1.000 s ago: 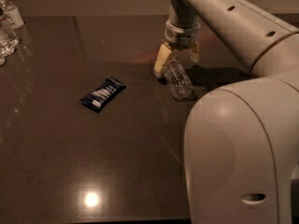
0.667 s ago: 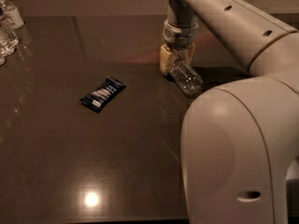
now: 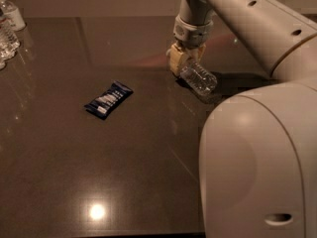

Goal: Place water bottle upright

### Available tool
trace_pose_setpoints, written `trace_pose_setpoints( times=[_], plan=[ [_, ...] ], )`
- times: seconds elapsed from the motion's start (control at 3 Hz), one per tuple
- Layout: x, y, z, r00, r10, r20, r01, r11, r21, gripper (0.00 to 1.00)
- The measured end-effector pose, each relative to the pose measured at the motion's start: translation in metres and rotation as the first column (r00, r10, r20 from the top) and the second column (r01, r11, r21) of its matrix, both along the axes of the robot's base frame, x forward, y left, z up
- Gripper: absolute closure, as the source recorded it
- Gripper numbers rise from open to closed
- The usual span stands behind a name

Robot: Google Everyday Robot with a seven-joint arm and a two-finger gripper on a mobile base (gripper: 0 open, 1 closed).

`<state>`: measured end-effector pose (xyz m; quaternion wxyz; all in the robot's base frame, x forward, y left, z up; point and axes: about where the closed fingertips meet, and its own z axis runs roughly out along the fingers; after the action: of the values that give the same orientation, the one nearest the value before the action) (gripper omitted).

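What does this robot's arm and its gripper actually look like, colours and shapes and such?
The arm is a thick, smooth off-white tube with small dark holes along it, ending in a grey ringed wrist. The gripper, over the far right of the table at the water bottle, has stubby pale-yellow fingers. No loose cables show.

One end effector [image 3: 184, 60] clasping one bottle [image 3: 199, 79]; one wrapper [image 3: 108, 99]

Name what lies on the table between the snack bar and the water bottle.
Nothing: the camera view shows bare table between the snack bar and the tilted water bottle, which the gripper holds near the table's far right.
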<state>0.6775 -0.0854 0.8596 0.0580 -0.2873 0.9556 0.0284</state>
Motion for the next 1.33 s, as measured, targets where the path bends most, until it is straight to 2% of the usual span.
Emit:
trace_pose_setpoints(
  times=[0.33, 0.67, 1.0, 1.33],
  plan=[
    [-0.008, 0.004, 0.022, 0.9918, 0.105, 0.074, -0.111, 0.989, 0.097, 1.0],
    [-0.015, 0.008, 0.047, 0.9562, 0.218, 0.196, -0.256, 0.945, 0.201, 1.0],
    [-0.022, 0.01, 0.063, 0.9204, 0.277, 0.276, -0.348, 0.902, 0.254, 1.0],
    [-0.032, 0.013, 0.08, 0.8691, 0.301, 0.392, -0.438, 0.838, 0.327, 1.0]
  ],
)
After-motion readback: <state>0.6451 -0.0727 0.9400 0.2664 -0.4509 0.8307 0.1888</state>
